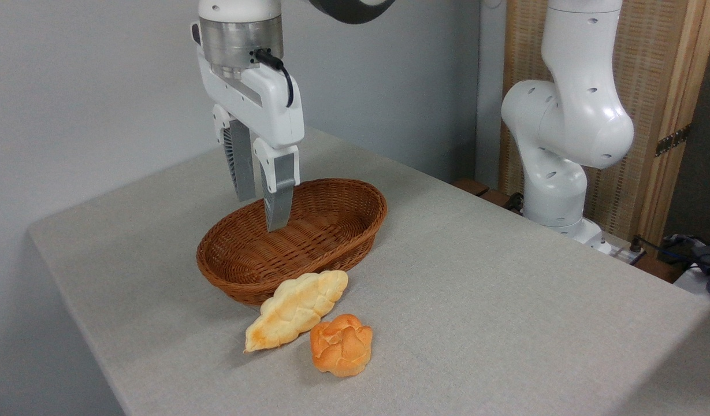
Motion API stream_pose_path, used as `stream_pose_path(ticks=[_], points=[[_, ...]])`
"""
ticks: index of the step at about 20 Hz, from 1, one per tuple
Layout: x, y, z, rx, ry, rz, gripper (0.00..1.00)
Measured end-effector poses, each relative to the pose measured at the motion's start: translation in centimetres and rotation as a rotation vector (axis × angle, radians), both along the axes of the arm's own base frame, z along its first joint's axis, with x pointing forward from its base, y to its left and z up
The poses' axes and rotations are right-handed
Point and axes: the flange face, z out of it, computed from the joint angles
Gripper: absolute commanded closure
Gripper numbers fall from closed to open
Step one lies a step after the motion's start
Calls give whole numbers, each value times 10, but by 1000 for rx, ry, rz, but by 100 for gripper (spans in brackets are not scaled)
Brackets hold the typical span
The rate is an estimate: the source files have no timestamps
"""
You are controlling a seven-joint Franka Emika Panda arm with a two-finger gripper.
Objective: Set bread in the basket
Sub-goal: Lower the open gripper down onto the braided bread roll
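The bread [296, 310], a pale yellow braided loaf, lies on the grey tablecloth against the front outside wall of the basket [366, 231], tapered tip pointing to the lower left. The woven reddish-brown basket is empty. My gripper [262, 214] hangs above the basket's interior, fingers pointing down and a wide gap between them, open, holding nothing. It is above and behind the bread, apart from it.
A darker orange round bun [341, 345] sits on the cloth just right of the loaf's front end, close to it. The arm's white base [562, 167] stands at the table's right rear. Table edges run along the left and back.
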Motion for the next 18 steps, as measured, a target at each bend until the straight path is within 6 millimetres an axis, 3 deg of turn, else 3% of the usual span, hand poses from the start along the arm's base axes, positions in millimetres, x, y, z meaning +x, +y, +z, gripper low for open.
stream_pose_path(ticks=[9,18], points=[[1,17,1,-4,-1,36,0],[1,26,-13,-2,28,54,0]])
